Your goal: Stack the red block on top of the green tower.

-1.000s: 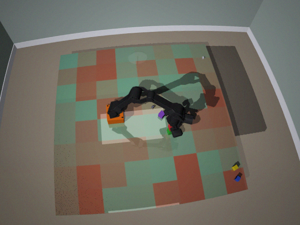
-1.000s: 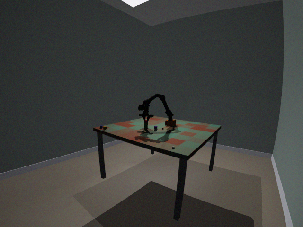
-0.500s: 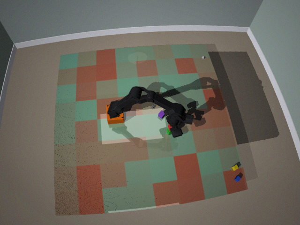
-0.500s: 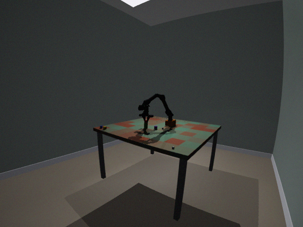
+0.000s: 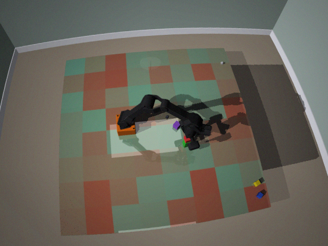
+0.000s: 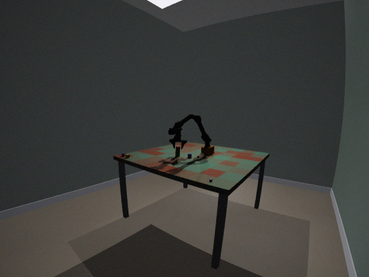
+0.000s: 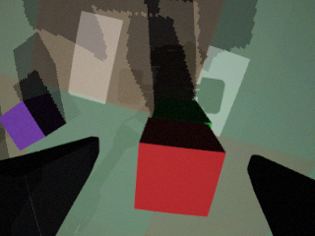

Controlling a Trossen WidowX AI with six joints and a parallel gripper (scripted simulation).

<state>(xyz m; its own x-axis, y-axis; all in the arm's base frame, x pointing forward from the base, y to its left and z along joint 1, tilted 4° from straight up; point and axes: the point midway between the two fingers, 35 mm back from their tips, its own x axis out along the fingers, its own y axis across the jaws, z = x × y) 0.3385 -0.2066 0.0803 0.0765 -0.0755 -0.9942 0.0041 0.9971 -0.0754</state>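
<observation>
My gripper (image 7: pixel 175 153): released, fingers wide | red block (image 7: pixel 176 179) sits between them atop green tower (image 7: pixel 179 109), clear gaps both sides | purple block (image 7: pixel 22 125) upper-left, apart.

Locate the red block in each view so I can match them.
Top: red block just right of center, on the green tower, at the open gripper.
Exterior: small, mid-frame, capping the tower under the gripper.
Wrist: large, center-low, between the spread fingers.
Shared landmark: purple block beside the tower.
</observation>
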